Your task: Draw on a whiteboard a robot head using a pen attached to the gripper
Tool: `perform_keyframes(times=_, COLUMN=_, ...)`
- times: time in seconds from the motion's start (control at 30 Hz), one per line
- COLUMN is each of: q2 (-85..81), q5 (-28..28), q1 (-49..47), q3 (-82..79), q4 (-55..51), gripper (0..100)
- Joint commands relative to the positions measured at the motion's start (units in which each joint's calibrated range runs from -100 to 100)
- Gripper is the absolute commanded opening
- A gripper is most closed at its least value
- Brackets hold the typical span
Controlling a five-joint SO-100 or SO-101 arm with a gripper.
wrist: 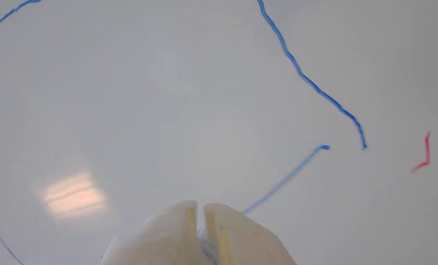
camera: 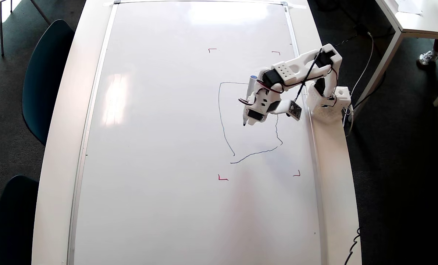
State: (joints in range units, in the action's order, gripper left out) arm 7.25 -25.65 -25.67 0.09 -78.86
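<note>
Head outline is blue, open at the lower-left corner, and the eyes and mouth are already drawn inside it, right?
Not quite. The robot head outline is blue and open at its lower-left corner in the overhead view, but nothing is drawn inside it yet; the interior is bare whiteboard. The wrist view shows the same: only outline strokes and the gap. The pen sits on the gripper over the interior.

table [camera: 62,121]: white, long, with rounded edges; seen from the overhead view as a rim around the board
whiteboard [camera: 160,147]: glossy white, thin silver frame, laid flat on the table and covering most of its top
board edge: taped to the table at the far corners
arm base [camera: 338,98]: white, set on the table rim just beside the board's right edge in the overhead view
</note>
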Motion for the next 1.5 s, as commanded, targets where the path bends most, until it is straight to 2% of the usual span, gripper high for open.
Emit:
perform_keyframes(times=0.0, q2=-3.7, q5=0.1, q1=0.6, q3=-8.7, q4=6.4, gripper=1)
perform_keyframes(times=0.33, q2=1.1, q5=-0.9, q1=-0.5, q3=-9.9, q4=15.6, gripper=1)
perform_keyframes(times=1.13, q2=8.0, q5=-0.3, q1=-7.0, q3=-4.7, q4=18.4, gripper=1)
perform_keyframes(times=1.47, q2=8.1, q5=-0.4, q1=-5.6, q3=-4.2, q4=18.6, gripper=1)
